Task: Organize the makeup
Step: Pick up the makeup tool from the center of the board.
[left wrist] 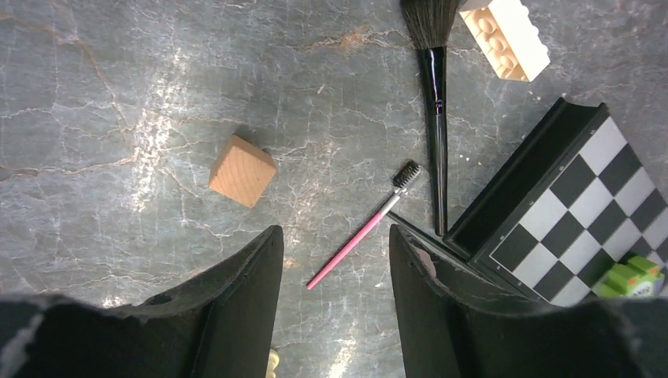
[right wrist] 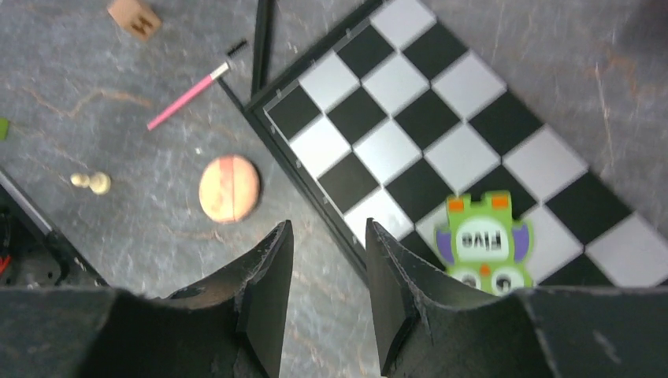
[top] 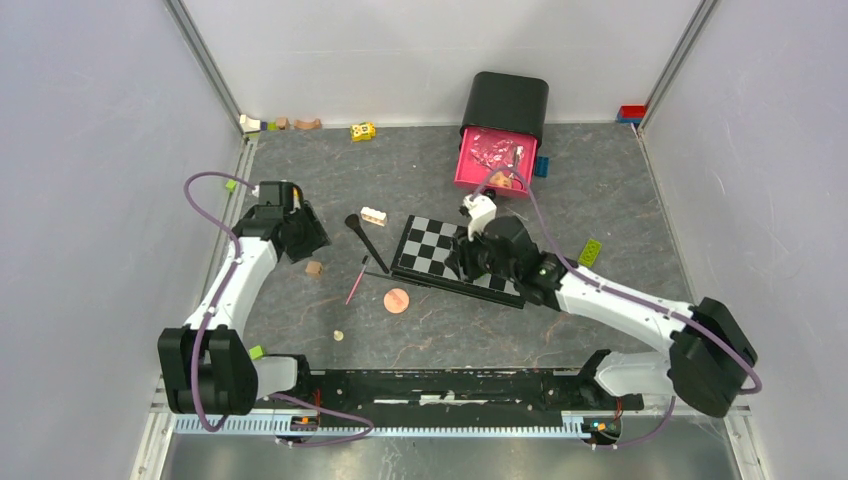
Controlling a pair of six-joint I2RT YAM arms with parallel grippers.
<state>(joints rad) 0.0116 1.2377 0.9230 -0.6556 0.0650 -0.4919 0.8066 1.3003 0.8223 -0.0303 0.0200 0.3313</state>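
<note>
Beneath your left fingers [left wrist: 244, 299], spread empty as if to straddle it, lies the pink pencil [left wrist: 354, 240], tip toward one o'clock; your right fingers [right wrist: 264, 299] gape empty too.

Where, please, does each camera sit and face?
Top external: above and behind the bases, looking down on the grey table; left arm and right arm show.
Left wrist: on that arm, looking down past the left gripper at a thin pink pencil and black long-handled brush.
Right wrist: on that arm, looking down past the right gripper at a black-and-white chequered board and round peach puff.
Shared: both wrist views show pencil and board.
</note>
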